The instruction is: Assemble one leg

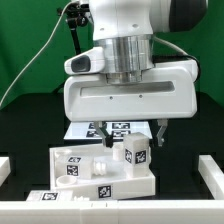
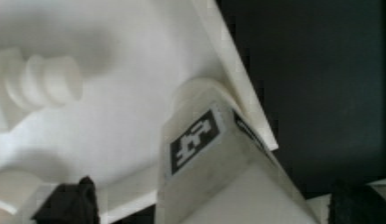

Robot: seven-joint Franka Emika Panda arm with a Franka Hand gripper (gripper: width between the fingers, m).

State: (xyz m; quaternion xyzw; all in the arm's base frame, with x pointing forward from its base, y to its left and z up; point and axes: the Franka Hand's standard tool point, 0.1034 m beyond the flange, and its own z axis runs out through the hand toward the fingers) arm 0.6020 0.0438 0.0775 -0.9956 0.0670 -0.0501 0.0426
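One arm, parked right over the parts, and its gripper hangs low above the big white slab lying on the black table. The slab sits flat with a tag on its front edge. A small leg with a tag on its face stands upright on the slab's top, toward the exterior view's right, right between the two dark fingers. Whether those fingers are actually pinching it or just sitting on either side, I honestly can't tell from here. Behind the slab there's the marker board flat on the table, mostly hidden by the arm. White rails border the work area at the sides. The wrist view is super close and blurry: a tagged white face and a threaded-looking white peg.
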